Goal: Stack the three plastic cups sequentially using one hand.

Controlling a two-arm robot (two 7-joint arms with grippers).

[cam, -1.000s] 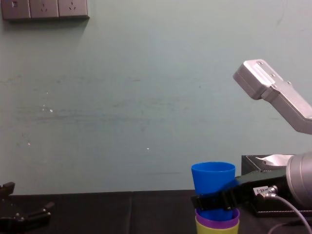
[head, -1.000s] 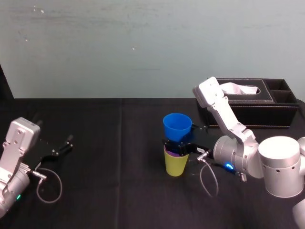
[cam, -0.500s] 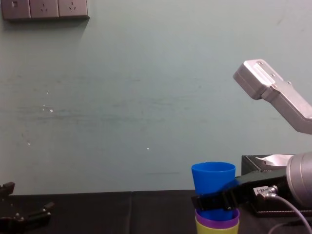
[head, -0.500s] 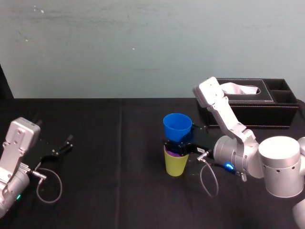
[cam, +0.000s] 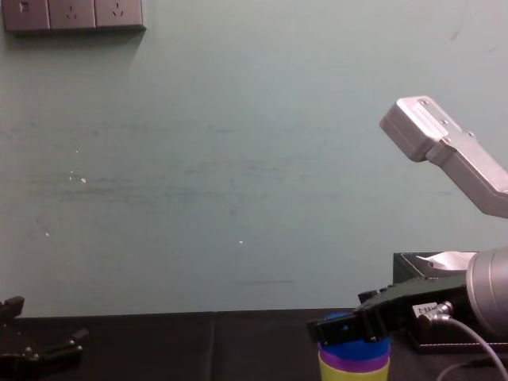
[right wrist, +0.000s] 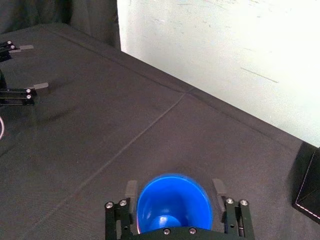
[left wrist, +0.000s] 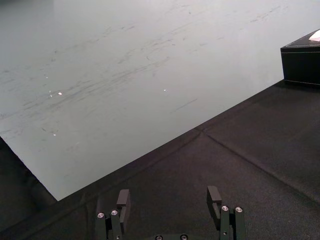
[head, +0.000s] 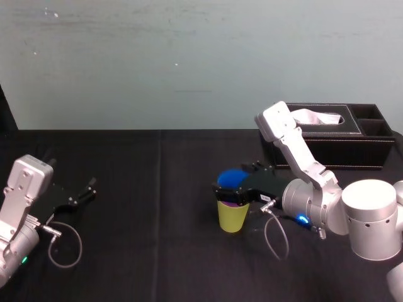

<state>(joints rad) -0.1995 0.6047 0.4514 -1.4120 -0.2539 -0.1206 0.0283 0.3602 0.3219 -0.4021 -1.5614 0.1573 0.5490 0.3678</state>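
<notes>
The three cups stand as one upright stack, mouths up, long axis vertical: the green cup (head: 232, 217) on the black table (head: 157, 239), the purple cup (cam: 355, 362) showing as a thin rim, the blue cup (right wrist: 172, 202) seated inside. The right gripper (right wrist: 174, 185) is released, with fingers (right wrist: 218, 187) just off either side of the blue rim. The left gripper (left wrist: 168, 191) lies parked far left, fingers spread.
</notes>
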